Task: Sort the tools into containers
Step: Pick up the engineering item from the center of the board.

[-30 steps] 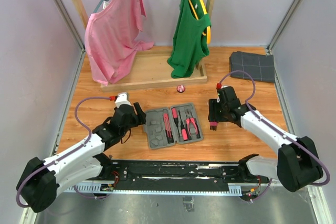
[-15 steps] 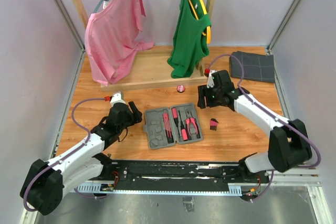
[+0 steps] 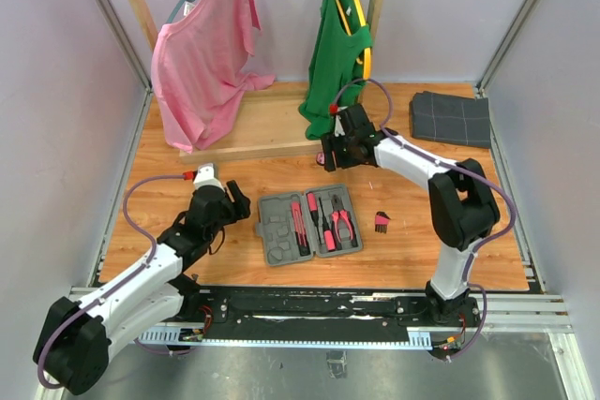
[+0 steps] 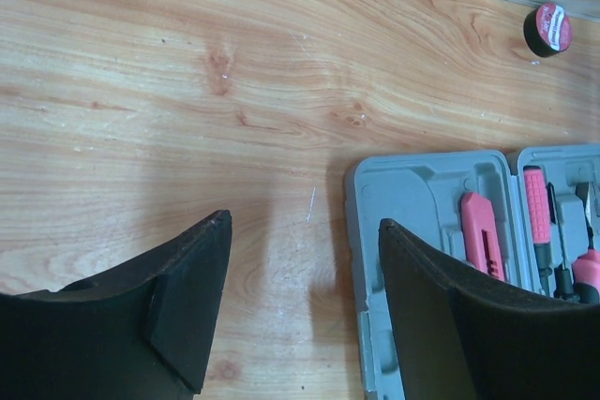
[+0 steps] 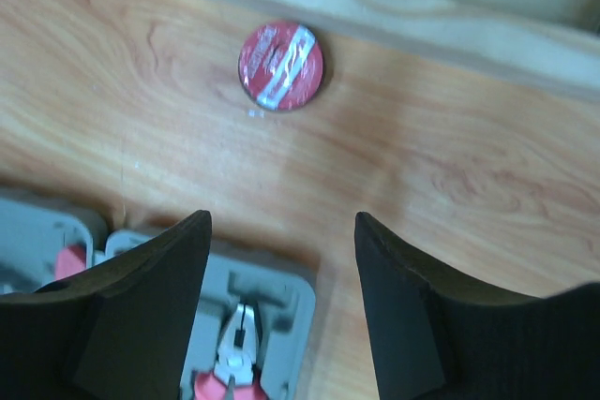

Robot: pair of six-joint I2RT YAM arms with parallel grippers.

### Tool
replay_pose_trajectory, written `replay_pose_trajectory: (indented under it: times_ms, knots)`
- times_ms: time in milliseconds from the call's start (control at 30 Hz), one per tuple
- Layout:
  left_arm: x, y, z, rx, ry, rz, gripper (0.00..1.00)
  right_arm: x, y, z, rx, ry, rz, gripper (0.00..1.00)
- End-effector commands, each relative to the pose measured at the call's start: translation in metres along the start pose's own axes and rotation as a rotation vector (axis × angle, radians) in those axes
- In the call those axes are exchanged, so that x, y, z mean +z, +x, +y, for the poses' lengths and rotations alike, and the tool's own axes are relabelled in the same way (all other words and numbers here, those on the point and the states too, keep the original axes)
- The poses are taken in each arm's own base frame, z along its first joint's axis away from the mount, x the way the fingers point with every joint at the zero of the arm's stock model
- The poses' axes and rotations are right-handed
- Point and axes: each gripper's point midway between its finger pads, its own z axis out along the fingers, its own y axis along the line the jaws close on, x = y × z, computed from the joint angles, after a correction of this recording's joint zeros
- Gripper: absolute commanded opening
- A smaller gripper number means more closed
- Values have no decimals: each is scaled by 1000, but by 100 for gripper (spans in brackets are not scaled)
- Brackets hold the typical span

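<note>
The grey tool case (image 3: 278,231) lies open in the middle of the table, with a pink knife-like tool (image 4: 481,246), thin screwdrivers (image 3: 299,225) and pliers (image 3: 341,224) in its recesses. A tiny brush (image 3: 382,222) lies loose on the wood to its right. The small round red piece (image 5: 281,66) rests by the rack base, also seen in the left wrist view (image 4: 547,28). My right gripper (image 5: 281,217) hovers open just short of it, above the case's far corner (image 5: 302,299). Left of the case, my left gripper (image 4: 302,222) stands open and empty over bare wood beside the case edge (image 4: 412,199).
A wooden clothes rack (image 3: 272,128) stands at the back with a pink shirt (image 3: 202,53) and a green top (image 3: 339,53) hanging on it. A folded dark grey cloth (image 3: 452,117) lies at the back right. Walls close in both sides.
My right gripper has left the tiny brush on the table and swung to the back left, over the round red piece. The left gripper drew back slightly from the case.
</note>
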Motion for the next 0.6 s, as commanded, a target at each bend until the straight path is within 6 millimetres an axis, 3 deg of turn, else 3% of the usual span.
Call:
replay_pose_trajectory:
  times_ms: [0, 267, 567]
  knots:
    - [-4, -14, -4, 35, 40, -63, 68, 14, -29, 12, 14, 43, -64, 64]
    - [-13, -23, -5, 30, 95, -159, 68, 46, -28, 16, 35, 58, -25, 64]
    - [-9, -19, -7, 41, 105, -141, 68, 69, -23, 21, -2, 102, 17, 63]
